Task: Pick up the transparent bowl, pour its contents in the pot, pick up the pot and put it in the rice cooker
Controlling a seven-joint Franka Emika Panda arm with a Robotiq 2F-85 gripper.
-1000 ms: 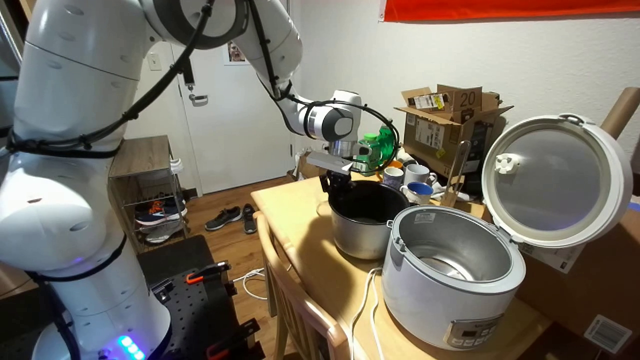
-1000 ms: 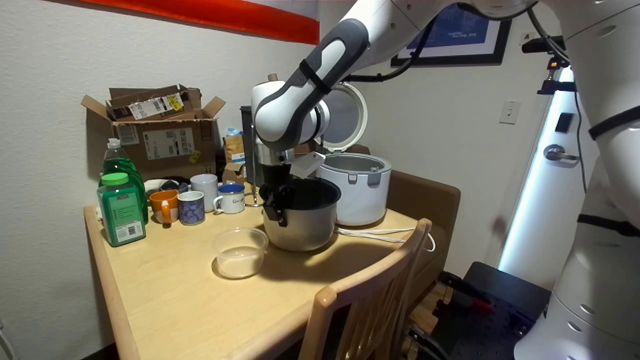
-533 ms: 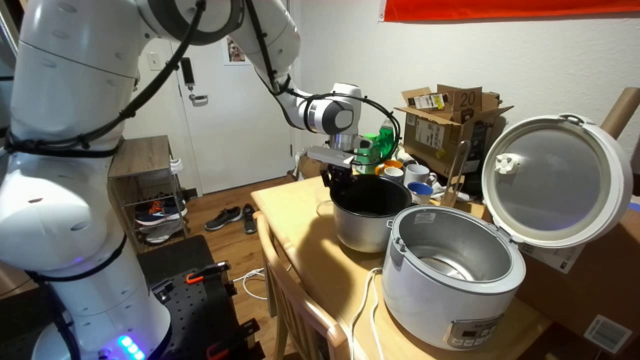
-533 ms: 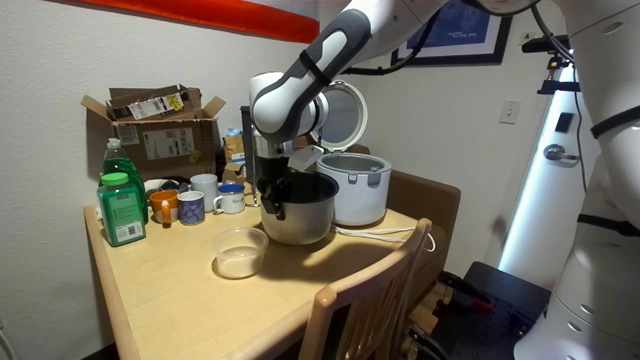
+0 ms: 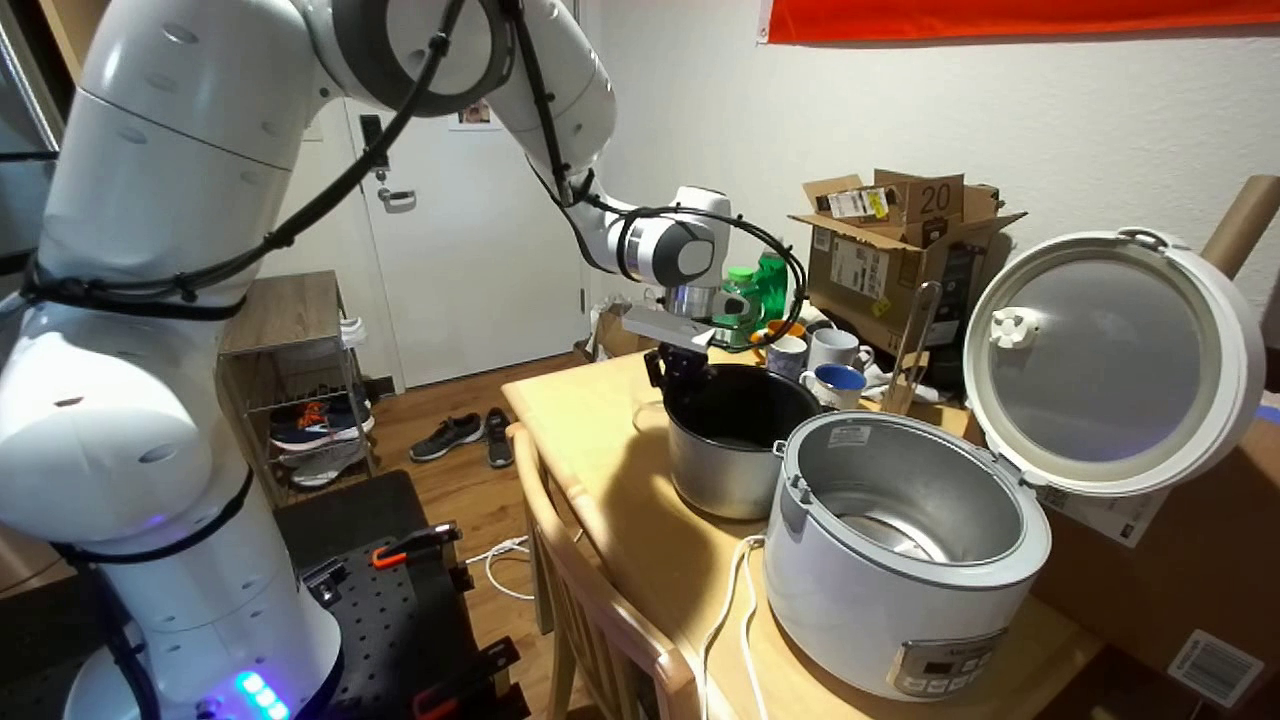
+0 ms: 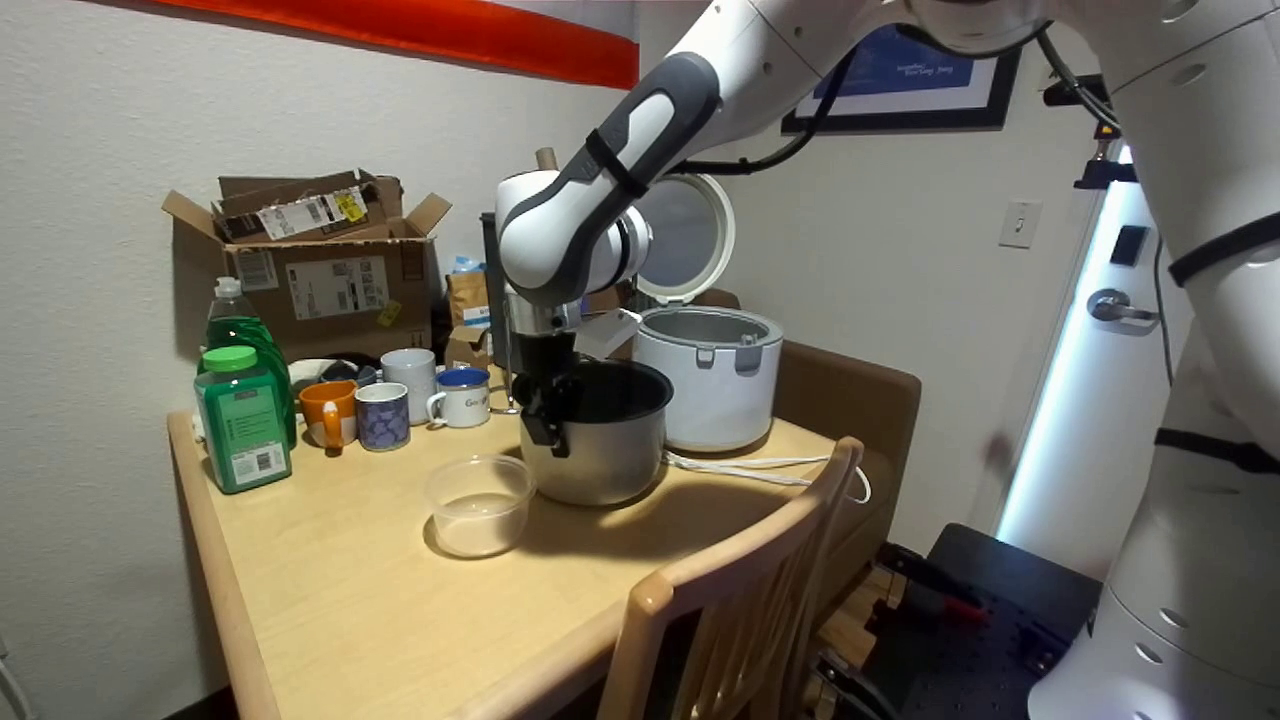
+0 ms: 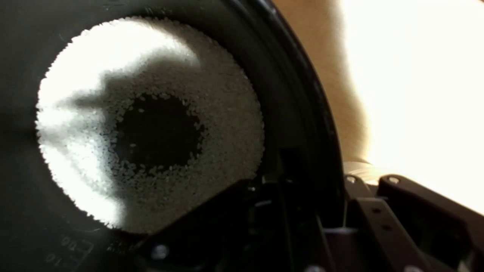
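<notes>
Between the fingers (image 7: 383, 230), one inside and one outside, the pot (image 6: 610, 460) is gripped by its rim

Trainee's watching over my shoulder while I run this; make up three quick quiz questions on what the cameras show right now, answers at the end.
1. True or false: the rice cooker stands with its lid open.
2. Multiple choice: where does the claw hold the pot?
a) under its base
b) by a handle
c) at its rim
3. Short answer: in the wrist view, what lies in the bottom of the pot, and in what shape?

Key
1. True.
2. c
3. White grains, apparently rice, in a ring around a bare dark patch.
</notes>
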